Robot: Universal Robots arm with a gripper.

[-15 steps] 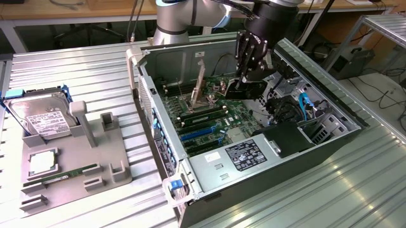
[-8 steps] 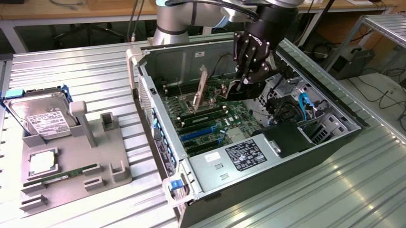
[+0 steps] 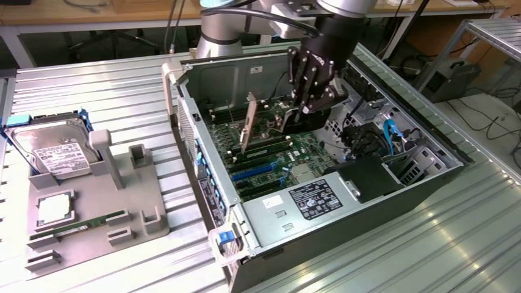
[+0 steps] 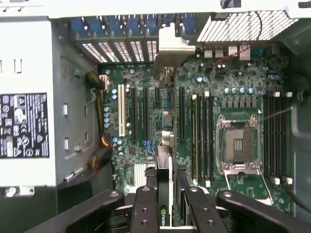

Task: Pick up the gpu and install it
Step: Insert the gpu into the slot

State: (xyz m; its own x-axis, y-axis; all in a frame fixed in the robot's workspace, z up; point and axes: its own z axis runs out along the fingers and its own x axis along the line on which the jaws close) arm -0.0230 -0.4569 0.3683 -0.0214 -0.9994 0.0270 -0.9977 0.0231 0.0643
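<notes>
gpu (image 4: 165, 160) sits edge-on between the jaws, which are closed narrow on its two faces near the end away from the bracket; gripper (image 4: 166, 190) comes down from above. In the exterior view the gpu (image 3: 251, 119) stands upright on its long edge inside the open computer case (image 3: 204, 159), over the motherboard (image 4: 141, 73), with the gripper (image 3: 303, 113) on the exterior view's right of the upright bracket. Long axis runs along the black expansion slots (image 4: 145, 114), silver bracket (image 4: 172, 46) toward the case's rear wall with the blue slot covers (image 4: 116, 29). CPU socket (image 4: 238, 141) lies to one side, power supply (image 3: 313, 198) to the other; neither crowds the gpu, so side room is open. Case stands on the slatted table (image 3: 97, 85).
</notes>
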